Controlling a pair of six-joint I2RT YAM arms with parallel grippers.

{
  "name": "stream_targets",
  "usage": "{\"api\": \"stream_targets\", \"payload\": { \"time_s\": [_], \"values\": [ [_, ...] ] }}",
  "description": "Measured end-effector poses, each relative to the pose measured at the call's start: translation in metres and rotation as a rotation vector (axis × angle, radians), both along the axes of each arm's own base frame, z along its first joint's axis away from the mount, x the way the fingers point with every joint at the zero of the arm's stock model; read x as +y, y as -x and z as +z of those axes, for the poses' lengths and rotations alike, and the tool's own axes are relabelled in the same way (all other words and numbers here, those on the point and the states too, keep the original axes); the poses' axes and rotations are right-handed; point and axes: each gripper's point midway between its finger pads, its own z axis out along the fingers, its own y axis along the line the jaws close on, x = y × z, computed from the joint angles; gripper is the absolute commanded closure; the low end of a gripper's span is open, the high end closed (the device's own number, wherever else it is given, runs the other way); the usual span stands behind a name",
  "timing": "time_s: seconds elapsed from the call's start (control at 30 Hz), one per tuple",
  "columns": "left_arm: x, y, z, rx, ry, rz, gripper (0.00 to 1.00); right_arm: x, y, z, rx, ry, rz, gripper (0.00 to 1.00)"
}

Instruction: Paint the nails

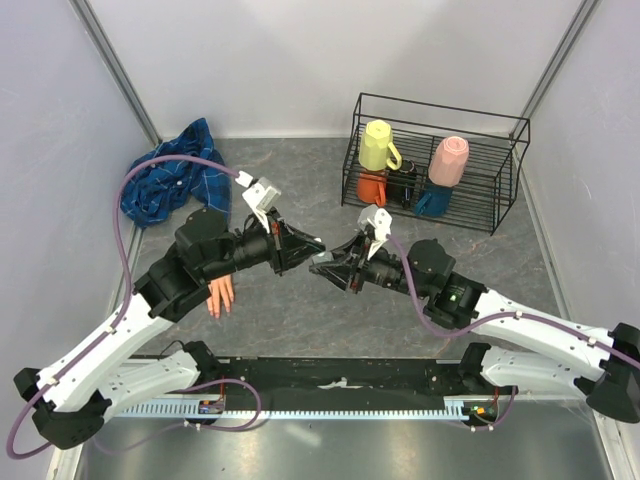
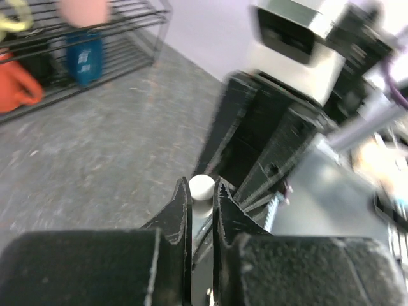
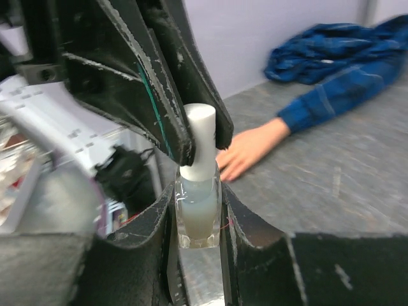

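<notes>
Clamping the clear bottle (image 3: 198, 220) by its body, the right hand (image 3: 197, 205) holds it off the desk (image 1: 300, 322) at mid-scene, and the left hand (image 2: 201, 191), facing it, is pinched on the bottle's white cap (image 3: 203, 131). Left of both and nearer, the mannequin hand (image 1: 220, 296) lies on the desk out of a blue plaid sleeve (image 1: 175, 180), its nails (image 1: 214, 312) too small to make out; a wire rack (image 1: 500, 175) stands far right.

Left gripper (image 1: 318, 244) and right gripper (image 1: 316, 263) tip to tip, jaws closed, left arm (image 1: 110, 340) and right arm (image 1: 540, 328) angled inward
</notes>
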Motion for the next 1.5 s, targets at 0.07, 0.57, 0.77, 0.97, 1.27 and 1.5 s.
{"api": "stream_targets", "payload": {
  "time_s": [0.07, 0.57, 0.77, 0.97, 1.27, 1.5],
  "values": [
    [0.005, -0.014, -0.004, 0.055, 0.001, 0.118, 0.98, 0.001, -0.012, -0.003, -0.004, 0.021, -0.105, 1.0],
    [0.009, -0.066, -0.02, 0.324, -0.112, 0.49, 0.64, 0.003, -0.067, -0.019, -0.1, 0.167, -0.511, 1.0],
    [0.019, -0.037, 0.015, 0.219, -0.056, 0.358, 0.21, 0.004, -0.033, -0.001, -0.143, 0.102, -0.301, 1.0],
    [0.029, 0.024, 0.068, 0.05, 0.134, 0.098, 0.29, -0.011, -0.012, 0.026, -0.131, -0.043, -0.12, 1.0],
    [0.001, 0.052, 0.065, 0.022, 0.163, -0.161, 0.32, -0.014, 0.028, 0.049, -0.106, -0.181, 0.144, 1.0],
    [-0.015, 0.051, 0.058, 0.037, 0.148, -0.225, 0.43, -0.015, 0.046, 0.061, -0.111, -0.23, 0.24, 1.0]
  ]
}}
